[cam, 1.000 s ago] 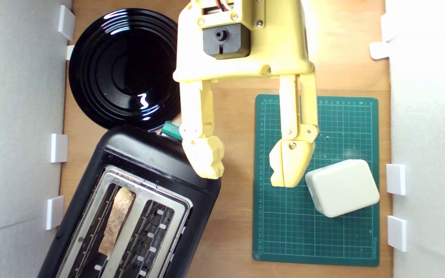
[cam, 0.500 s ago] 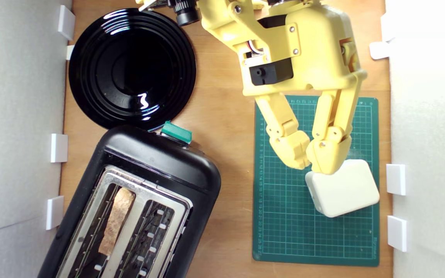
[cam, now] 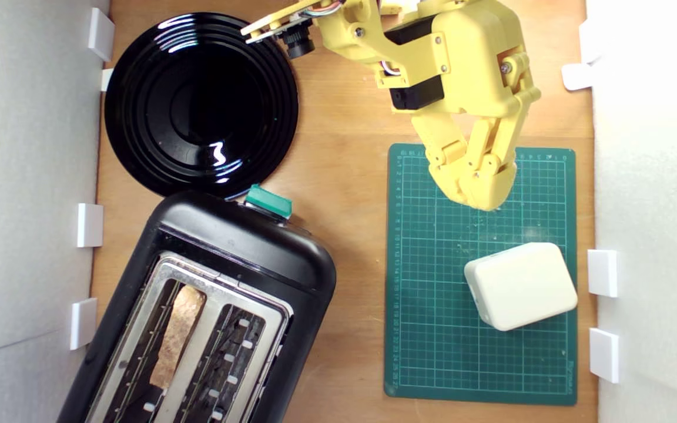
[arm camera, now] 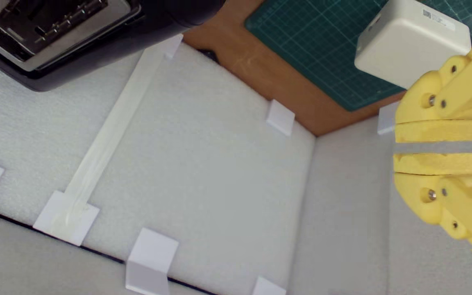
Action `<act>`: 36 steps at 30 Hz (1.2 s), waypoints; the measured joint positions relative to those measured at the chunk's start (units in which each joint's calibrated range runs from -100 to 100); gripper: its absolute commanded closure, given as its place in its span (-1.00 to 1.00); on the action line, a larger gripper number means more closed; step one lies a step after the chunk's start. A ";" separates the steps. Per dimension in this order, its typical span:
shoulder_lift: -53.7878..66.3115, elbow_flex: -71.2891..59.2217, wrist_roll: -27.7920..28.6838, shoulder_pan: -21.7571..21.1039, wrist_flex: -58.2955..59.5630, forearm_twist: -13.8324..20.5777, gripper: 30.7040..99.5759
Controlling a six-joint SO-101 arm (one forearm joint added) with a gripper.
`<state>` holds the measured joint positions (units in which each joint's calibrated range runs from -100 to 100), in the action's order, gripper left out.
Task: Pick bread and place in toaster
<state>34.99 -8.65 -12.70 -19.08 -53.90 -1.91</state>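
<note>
— Your gripper point(cam: 482, 197) hangs over the green cutting mat point(cam: 432, 352); how do its jaws stand?

— Nearly together, only a thin slit between the pads in the wrist view, and nothing held. It touches nothing; the white block point(cam: 520, 286) sits apart from it on the mat.

— And your bread point(cam: 177, 335)?

— Upright in the toaster point(cam: 244, 247), in the slot on the exterior view's left, crust showing. The placing looks done, which would explain your empty claw. The black plate point(cam: 138, 106) lies beside the toaster.
</note>
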 measured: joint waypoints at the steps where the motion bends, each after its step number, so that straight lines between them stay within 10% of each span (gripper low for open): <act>1: 0.84 -1.48 0.00 -0.09 0.00 -0.27 0.52; 36: 39.14 -50.86 0.00 -1.65 0.00 -5.86 0.79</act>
<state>74.13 -59.50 -12.70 -20.73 -53.90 -7.77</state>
